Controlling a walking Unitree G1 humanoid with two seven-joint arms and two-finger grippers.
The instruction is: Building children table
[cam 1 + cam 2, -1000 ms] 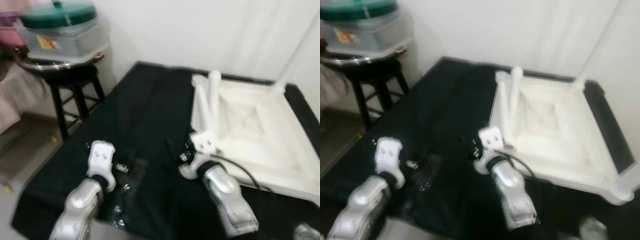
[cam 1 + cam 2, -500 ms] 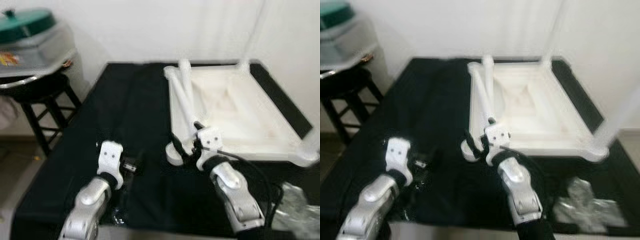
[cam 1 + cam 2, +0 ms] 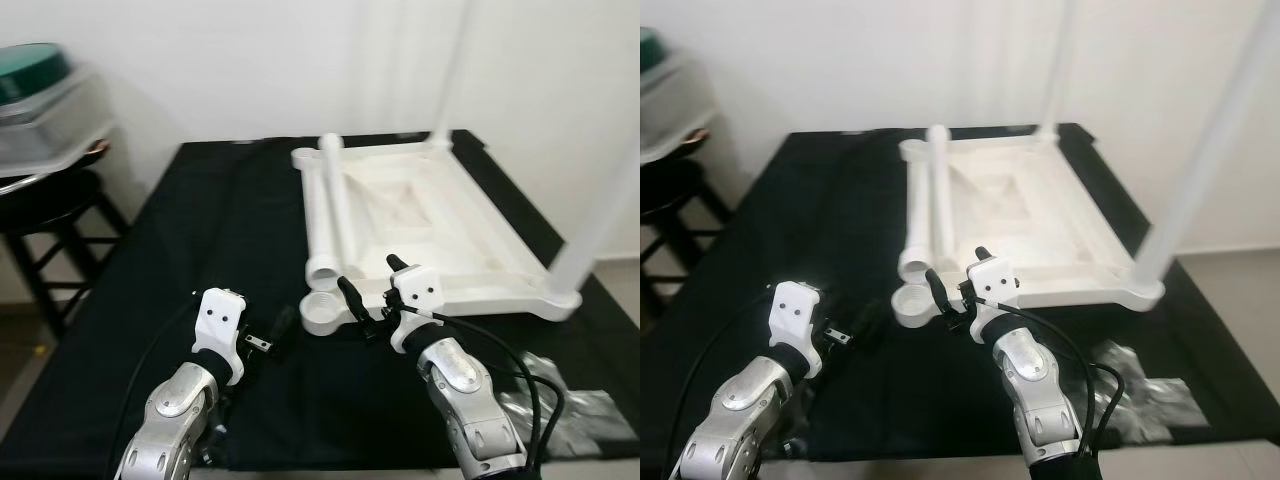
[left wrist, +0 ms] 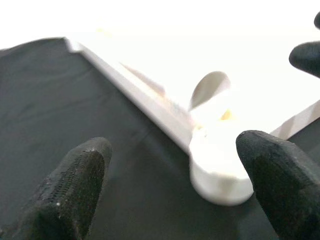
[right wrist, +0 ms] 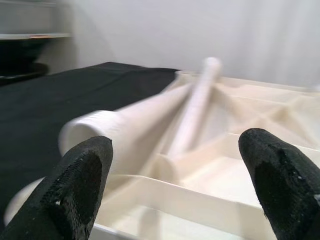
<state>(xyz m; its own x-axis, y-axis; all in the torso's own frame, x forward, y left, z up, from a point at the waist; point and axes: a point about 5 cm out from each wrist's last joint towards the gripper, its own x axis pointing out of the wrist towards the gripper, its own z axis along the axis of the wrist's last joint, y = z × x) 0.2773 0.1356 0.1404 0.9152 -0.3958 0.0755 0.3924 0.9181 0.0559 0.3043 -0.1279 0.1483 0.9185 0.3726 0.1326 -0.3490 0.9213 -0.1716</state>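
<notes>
You are looking down at a black cloth (image 3: pixel 230 230) spread over the surface before you, with the white children's table (image 3: pixel 430 215) lying upside down on its right half, underside up. Two white legs (image 3: pixel 590 215) are already fitted and stand upright, one at the table's far right corner and one at its near right corner. Two loose legs (image 3: pixel 333 210) lie along the table's left edge, side by side, their open ends pointing toward you. The round socket (image 3: pixel 322 312) at the table's near left corner is empty.

Your right gripper (image 3: pixel 368 287) hovers just right of that socket, at the table's near edge, fingers spread apart and holding nothing; its wrist view looks between both black fingertips (image 5: pixel 82 180) along the loose legs. Your left gripper (image 3: pixel 272 332) sits over the cloth just left of the socket, also spread wide and empty, with the socket between its fingertips (image 4: pixel 75 180) in the wrist view.

A crumpled clear plastic bag (image 3: pixel 560 400) lies on the cloth near the right, close to you. On the far left, a dark stool (image 3: pixel 45 215) carries a clear lidded container (image 3: pixel 45 120) with a green top.
</notes>
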